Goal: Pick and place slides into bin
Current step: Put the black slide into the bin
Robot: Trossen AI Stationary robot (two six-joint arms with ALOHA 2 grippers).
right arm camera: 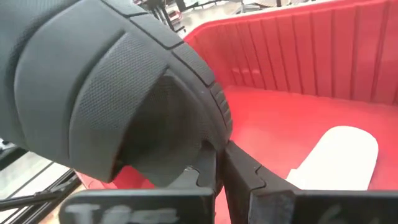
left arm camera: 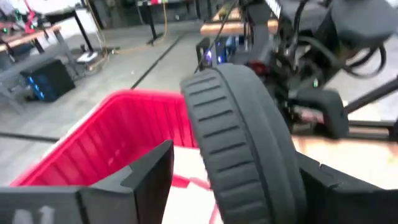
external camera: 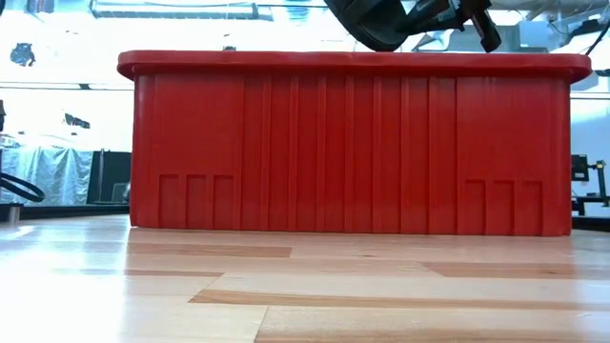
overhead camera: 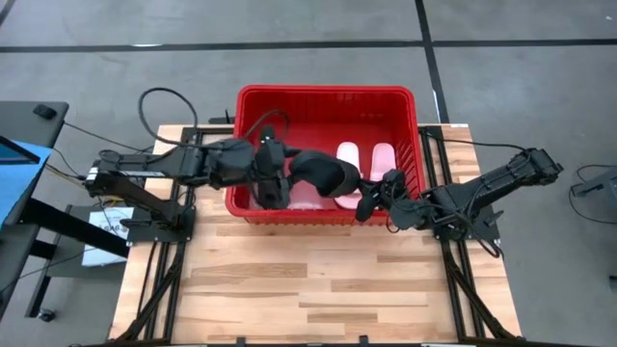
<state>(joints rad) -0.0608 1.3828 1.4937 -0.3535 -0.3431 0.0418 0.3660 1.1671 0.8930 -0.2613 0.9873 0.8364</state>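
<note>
Red bin [overhead camera: 326, 94]: 2 pink slides [overhead camera: 349, 154] inside; L gripper [overhead camera: 273, 173] pinching 1 black slide [overhead camera: 323, 172]

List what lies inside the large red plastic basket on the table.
Inside the red plastic basket, two pale pink slide sandals lie on the floor. A black slide sandal, held above them, covers part of the floor, so anything beneath stays unseen.

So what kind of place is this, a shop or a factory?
Probably a robotics lab or workshop: a wooden table on a metal frame, a bare concrete floor, and further workbenches with cables and electronics behind the red bin.
</note>
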